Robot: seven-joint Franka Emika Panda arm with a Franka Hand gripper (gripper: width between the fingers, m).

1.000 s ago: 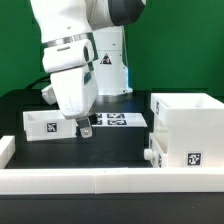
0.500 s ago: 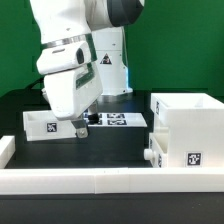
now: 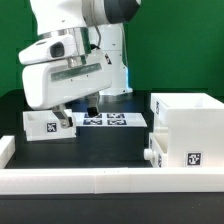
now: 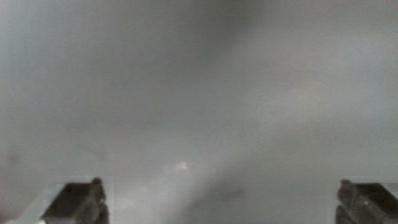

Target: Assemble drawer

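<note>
The drawer's tall boxy housing [image 3: 186, 128] stands at the exterior view's right, with a knob [image 3: 149, 155] showing at its lower left side. One small open-top tray [image 3: 44, 125] lies at the left. My gripper [image 3: 75, 112] hangs at that tray's right end, its hand turned broadside to the camera. In the wrist view my gripper [image 4: 222, 205] is open: the two fingertips [image 4: 77, 203] stand far apart with nothing between them. The rest of that view is a grey blur. Whether a second tray sits in the housing I cannot tell.
The marker board [image 3: 110, 120] lies flat on the black table behind the gripper. A long low white border wall [image 3: 100, 181] runs along the front edge. The robot's white base [image 3: 108, 65] stands at the back.
The hand has turned broadside, lifted a little and shifted left, from beside the tray's right end to over it. The tray and housing have not moved.
</note>
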